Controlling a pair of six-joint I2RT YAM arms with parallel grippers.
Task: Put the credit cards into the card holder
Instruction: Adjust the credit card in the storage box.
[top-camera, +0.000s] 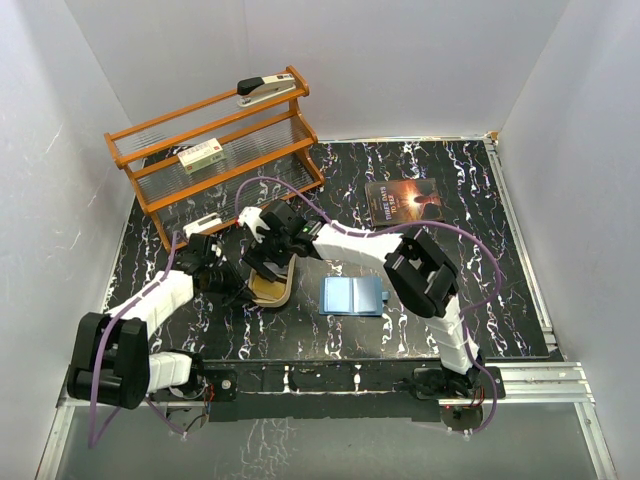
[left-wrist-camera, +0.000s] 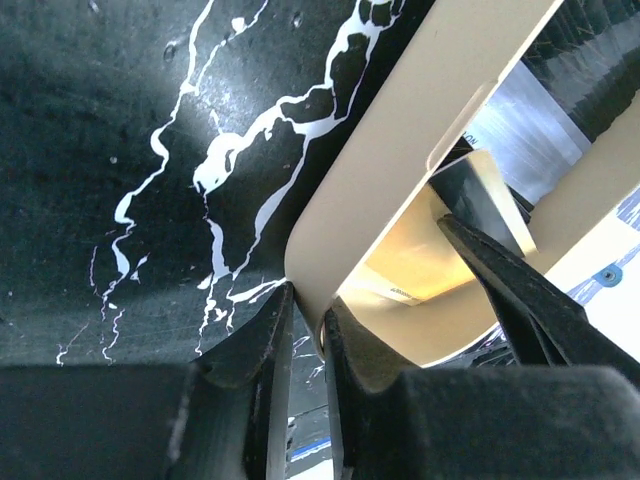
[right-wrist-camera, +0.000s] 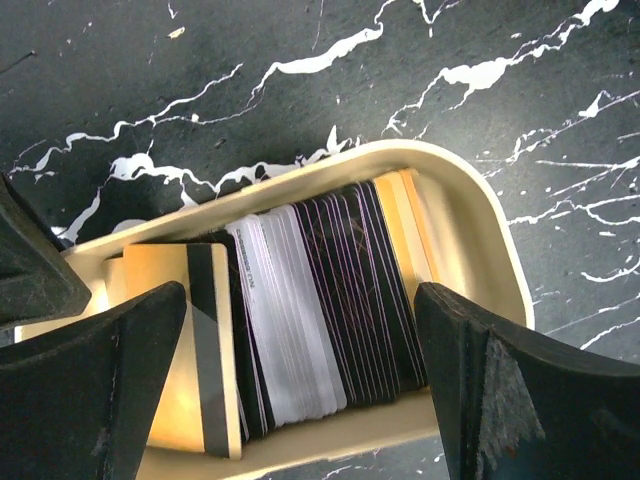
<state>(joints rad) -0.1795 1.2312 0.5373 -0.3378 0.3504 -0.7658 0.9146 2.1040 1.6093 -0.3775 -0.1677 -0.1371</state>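
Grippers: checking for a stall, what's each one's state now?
Left gripper: shut on the rim of the tan tray.
Right gripper: open, straddling the credit cards, holding nothing.

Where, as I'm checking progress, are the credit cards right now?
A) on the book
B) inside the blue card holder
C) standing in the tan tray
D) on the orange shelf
C: the right wrist view shows the credit cards standing in a row inside the tan tray, the blue card holder lying apart from it.

Glossy plastic credit cards (right-wrist-camera: 300, 300); smooth matt tray (right-wrist-camera: 483, 232); polished marbled tabletop (right-wrist-camera: 150, 80).
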